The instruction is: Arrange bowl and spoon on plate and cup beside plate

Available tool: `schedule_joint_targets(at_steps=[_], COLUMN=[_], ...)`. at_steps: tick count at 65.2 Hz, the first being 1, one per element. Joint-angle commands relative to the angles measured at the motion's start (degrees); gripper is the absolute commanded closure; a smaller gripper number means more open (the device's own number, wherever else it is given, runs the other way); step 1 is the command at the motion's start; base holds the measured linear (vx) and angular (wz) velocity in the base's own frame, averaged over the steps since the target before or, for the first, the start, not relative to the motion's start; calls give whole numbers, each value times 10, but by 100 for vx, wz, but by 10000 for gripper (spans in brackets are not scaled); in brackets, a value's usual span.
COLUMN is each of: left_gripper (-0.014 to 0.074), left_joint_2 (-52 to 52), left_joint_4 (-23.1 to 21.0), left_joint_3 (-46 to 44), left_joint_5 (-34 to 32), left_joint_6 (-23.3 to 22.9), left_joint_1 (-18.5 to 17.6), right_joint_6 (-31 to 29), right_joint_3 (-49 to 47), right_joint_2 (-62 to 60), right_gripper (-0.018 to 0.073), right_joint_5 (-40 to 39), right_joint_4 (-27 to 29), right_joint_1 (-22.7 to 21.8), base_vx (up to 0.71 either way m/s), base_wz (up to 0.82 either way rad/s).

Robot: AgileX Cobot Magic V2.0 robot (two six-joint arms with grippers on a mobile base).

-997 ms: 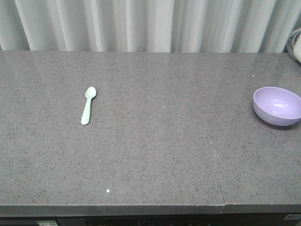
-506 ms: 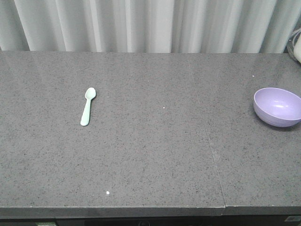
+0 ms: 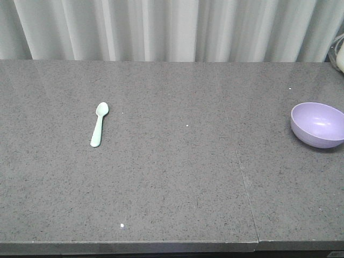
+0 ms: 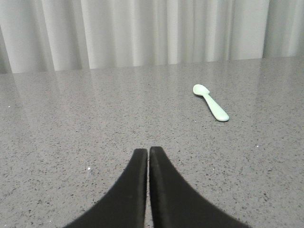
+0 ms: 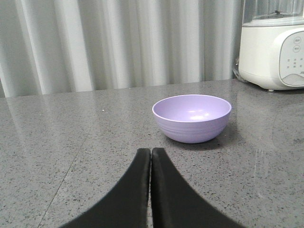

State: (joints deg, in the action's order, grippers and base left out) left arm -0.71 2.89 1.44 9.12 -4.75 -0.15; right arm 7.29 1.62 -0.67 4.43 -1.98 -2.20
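Observation:
The pale mint spoon (image 3: 99, 124) lies flat on the grey counter at the left, scoop toward the curtain; the left wrist view has the spoon (image 4: 211, 102) ahead and to the right of my left gripper (image 4: 148, 151), which is shut and holds nothing. The lavender bowl (image 3: 318, 124) stands upright at the counter's right edge. In the right wrist view the bowl (image 5: 192, 117) sits just beyond and slightly right of my right gripper (image 5: 151, 151), shut and empty. The plate and the cup are out of view. Neither gripper shows in the front view.
A white appliance (image 5: 272, 45) stands on the counter behind and right of the bowl. A pale curtain (image 3: 172, 29) runs along the back edge. A seam (image 3: 244, 183) crosses the grey counter (image 3: 177, 183) toward its front edge.
The front view has shifted slightly: spoon and bowl sit a few pixels lower in frame and the counter's front edge has dropped. Neither object has moved on the counter.

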Motion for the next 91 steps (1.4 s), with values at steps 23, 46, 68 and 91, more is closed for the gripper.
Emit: schedule_joint_targets(at_steps=[23,46,68,91], left_gripper=[603,603,603,603], left_joint_2=[-8,-8,-8,-8], left_joint_4=[-1,-1,-1,-1], left_joint_3=[17,17,17,17], left_joint_5=[-40,-40,-40,-40], left_joint_6=[-6,-6,-6,-6], left_joint_1=[1,1,1,1], right_joint_6=[-3,-3,-3,-3], right_joint_3=[0,0,0,0], right_joint_2=[-3,-3,-3,-3], right_gripper=[565,565,565,565], right_joint_5=[-44,-44,-44,-44], right_joint_4=[-2,-2,-2,-2], right_joint_1=[2,2,2,2], base_vx=[2,0,0,0], base_wz=[0,0,0,0])
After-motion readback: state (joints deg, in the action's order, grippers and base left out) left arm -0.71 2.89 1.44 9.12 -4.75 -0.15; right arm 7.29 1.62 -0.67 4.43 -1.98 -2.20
